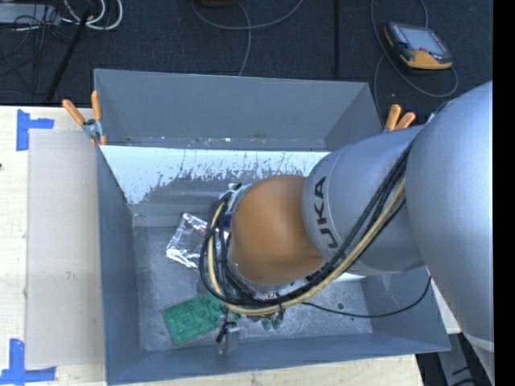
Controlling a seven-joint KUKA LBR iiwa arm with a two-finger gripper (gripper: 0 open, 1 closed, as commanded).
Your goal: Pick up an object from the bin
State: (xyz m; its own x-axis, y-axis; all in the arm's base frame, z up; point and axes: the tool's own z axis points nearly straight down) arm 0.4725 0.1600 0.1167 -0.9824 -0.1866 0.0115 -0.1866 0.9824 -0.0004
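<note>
A flat green studded plate (188,319) lies on the bin floor near the front wall, left of centre. My gripper (228,333) shows as a small dark part just under the arm's orange cover, right at the plate's right-hand edge and low over the floor. Whether it touches the plate is hidden by the cover. A crumpled piece of clear plastic (186,240) lies further back on the left, beside the cover and apart from the gripper.
The arm, with its orange cover and looped cables, hangs over the middle and right of the bin and hides the floor beneath. The front wall stands close to the gripper. Bare floor lies left of the green plate.
</note>
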